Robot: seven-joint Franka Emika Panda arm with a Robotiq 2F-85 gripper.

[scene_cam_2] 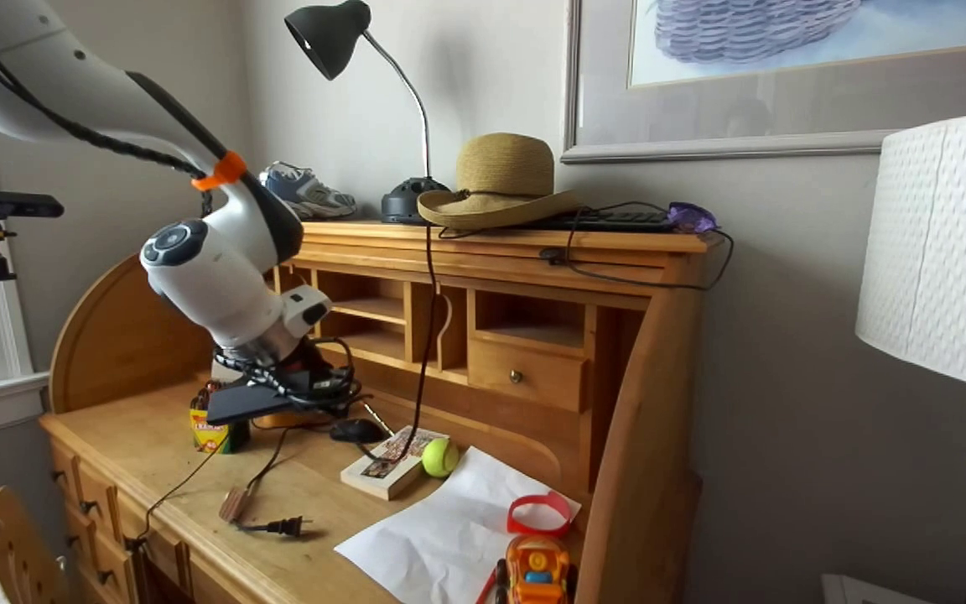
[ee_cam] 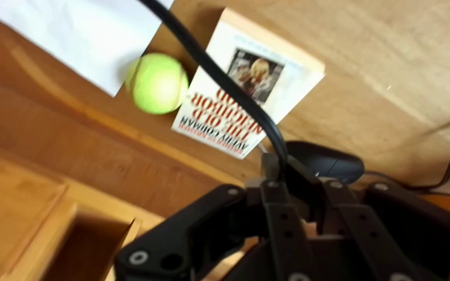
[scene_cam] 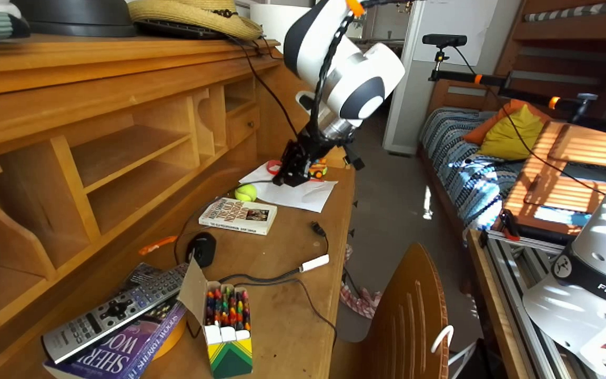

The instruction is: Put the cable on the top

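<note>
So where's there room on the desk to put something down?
There's bare wood between the white book, mouse and plug, and another patch between the crayon box and thin cord. It's crowded where the remote and purple book pile up, and the black cable hangs down from the hutch top.

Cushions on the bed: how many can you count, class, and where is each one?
2, both on the bed in an exterior view: a yellow cushion in front, and an orange cushion behind it, partly covered. More may be hidden behind the wooden panel.
</note>
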